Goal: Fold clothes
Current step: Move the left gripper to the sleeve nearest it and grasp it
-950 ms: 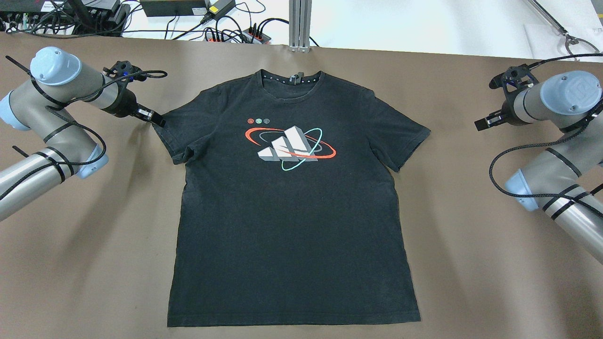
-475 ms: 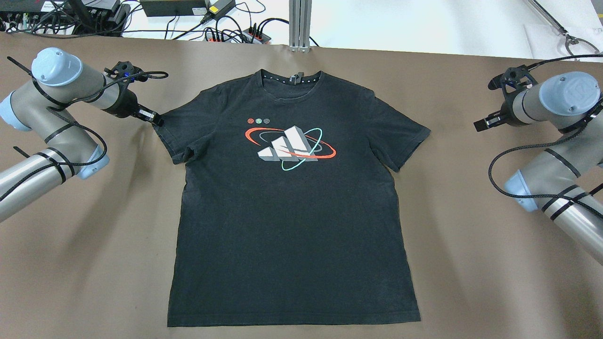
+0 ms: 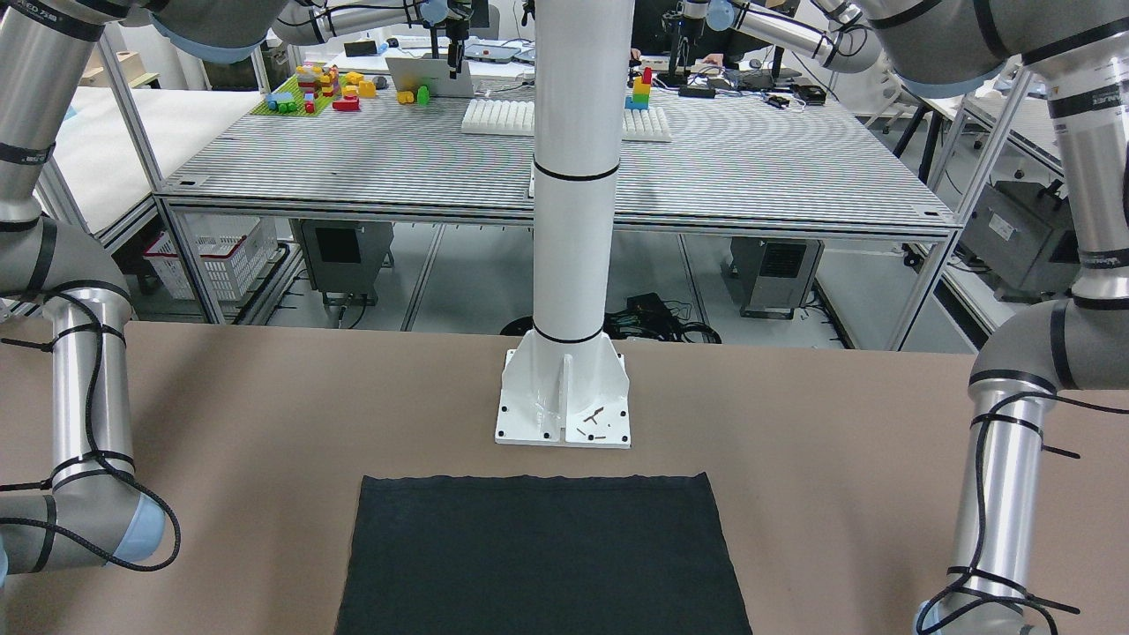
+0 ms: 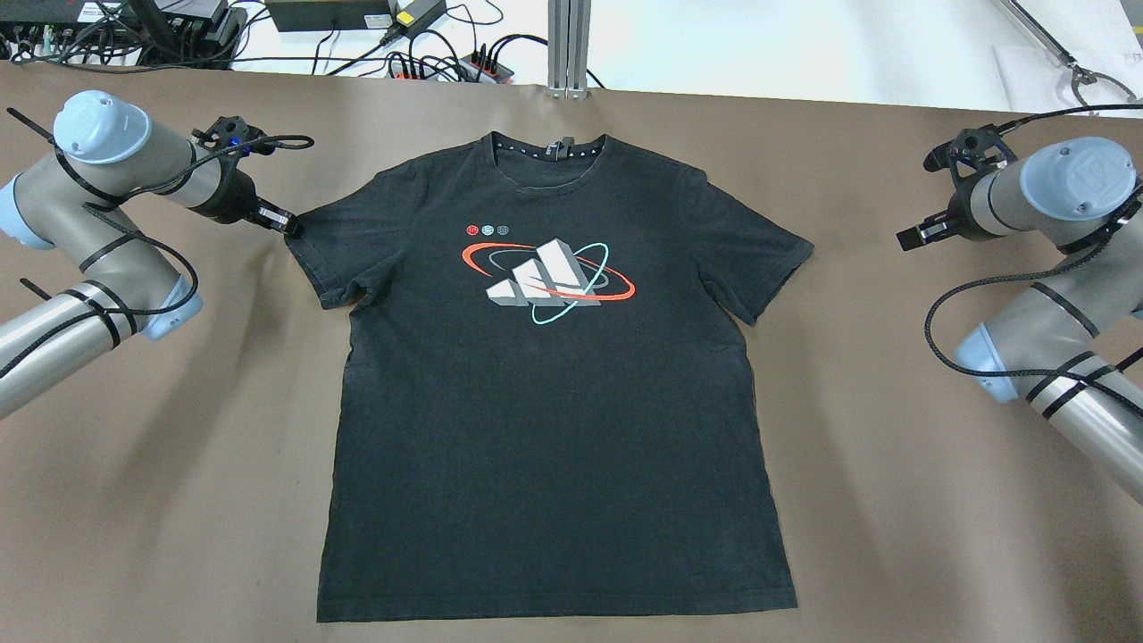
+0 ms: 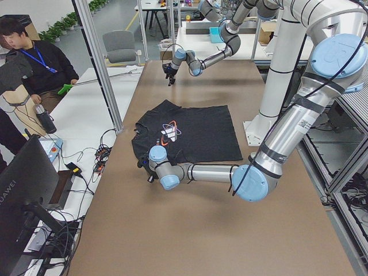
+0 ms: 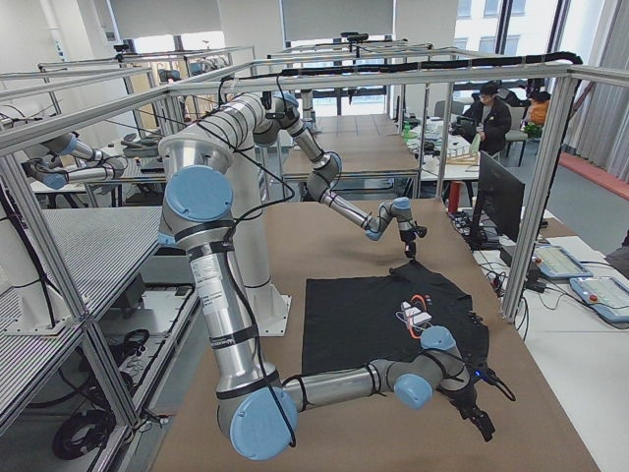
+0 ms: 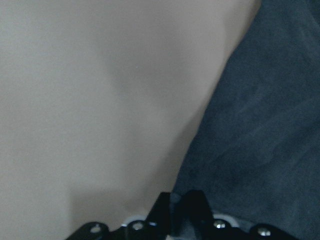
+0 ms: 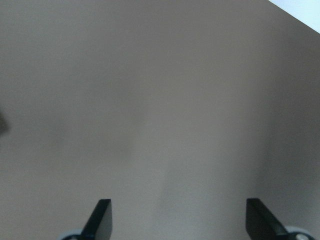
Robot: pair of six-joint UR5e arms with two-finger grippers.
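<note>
T-shirt (image 4: 554, 402), flat and print-up on the table (image 4: 893, 500), hem just beside the white pedestal (image 3: 564, 397). Beyond the pedestal to its left, my left gripper (image 4: 287, 226) pinches the sleeve corner. To its right, my right gripper (image 4: 906, 239) stands spread, clear of cloth. Likely risk: this shallow pinch slips, or a one-sided pull skews the shirt.

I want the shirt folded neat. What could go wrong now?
1. The left claw pinches only the very edge of one sleeve of the T-shirt, so the cloth might slip out.
2. The right claw is open over bare table, apart from the other sleeve. Pulling from one side alone could drag the T-shirt crooked or wrinkle it.
</note>
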